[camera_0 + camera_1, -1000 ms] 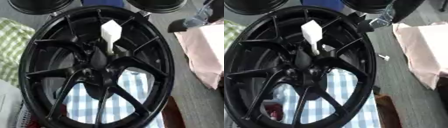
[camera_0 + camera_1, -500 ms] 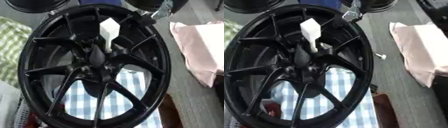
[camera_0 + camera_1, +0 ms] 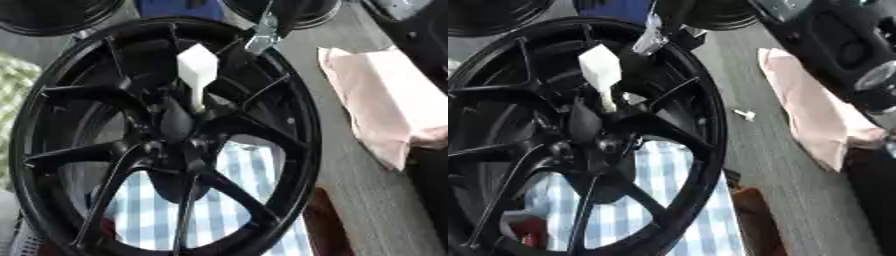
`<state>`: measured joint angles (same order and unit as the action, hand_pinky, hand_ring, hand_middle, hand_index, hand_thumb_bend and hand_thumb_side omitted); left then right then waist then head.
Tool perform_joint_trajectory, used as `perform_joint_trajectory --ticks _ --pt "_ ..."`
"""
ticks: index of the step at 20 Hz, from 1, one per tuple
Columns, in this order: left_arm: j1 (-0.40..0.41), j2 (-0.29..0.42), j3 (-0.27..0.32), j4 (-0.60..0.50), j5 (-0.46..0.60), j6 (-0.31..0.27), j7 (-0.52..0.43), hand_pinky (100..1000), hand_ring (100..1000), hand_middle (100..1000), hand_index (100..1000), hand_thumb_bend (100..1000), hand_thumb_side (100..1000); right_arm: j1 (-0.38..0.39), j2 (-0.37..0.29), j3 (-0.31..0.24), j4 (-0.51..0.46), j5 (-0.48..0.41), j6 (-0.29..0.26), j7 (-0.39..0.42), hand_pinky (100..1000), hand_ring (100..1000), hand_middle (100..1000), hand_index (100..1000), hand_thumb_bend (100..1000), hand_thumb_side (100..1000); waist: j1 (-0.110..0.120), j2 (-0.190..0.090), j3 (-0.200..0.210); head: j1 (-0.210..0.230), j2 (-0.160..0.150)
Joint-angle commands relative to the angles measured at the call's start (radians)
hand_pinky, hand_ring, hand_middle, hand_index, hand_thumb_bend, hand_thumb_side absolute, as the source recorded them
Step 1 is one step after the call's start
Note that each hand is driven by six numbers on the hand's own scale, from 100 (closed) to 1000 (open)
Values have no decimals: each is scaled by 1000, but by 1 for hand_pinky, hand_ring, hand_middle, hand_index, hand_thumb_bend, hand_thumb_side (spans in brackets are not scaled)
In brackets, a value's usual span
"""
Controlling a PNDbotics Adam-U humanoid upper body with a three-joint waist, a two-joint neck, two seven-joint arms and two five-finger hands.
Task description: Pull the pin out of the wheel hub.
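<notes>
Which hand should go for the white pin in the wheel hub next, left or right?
Probably right: the right hand hangs over the far rim of the wheel, close beyond the white pin; the left hand shows in neither view.

Grey table (image 3: 772, 165) — black wheel (image 3: 289, 150), pink cloth (image 3: 385, 105), checked cloth (image 3: 227, 215).
</notes>
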<state>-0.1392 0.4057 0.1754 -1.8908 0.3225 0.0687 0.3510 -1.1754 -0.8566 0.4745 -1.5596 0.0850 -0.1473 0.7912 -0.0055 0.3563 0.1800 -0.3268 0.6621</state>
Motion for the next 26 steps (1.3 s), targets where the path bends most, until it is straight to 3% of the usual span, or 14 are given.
perform_joint_trajectory --ticks 1,10,26 --pt "-7 33 3 -12 4 -1 -2 672 632 648 712 542 648 -26 -2 -5 14 -11 -14 30 884 777 728 789 596 366 -8 -30 5 0 -12" --pt "-14 32 2 -11 7 1 -4 673 632 648 712 544 648 -38 22 -2 32 -50 -29 86 883 776 729 790 599 366 -12 -19 19 8 -14" --pt "-23 25 4 -14 12 2 0 673 624 643 708 547 646 -2 38 8 78 -15 -38 73 879 768 719 784 601 365 -28 1 50 17 15"
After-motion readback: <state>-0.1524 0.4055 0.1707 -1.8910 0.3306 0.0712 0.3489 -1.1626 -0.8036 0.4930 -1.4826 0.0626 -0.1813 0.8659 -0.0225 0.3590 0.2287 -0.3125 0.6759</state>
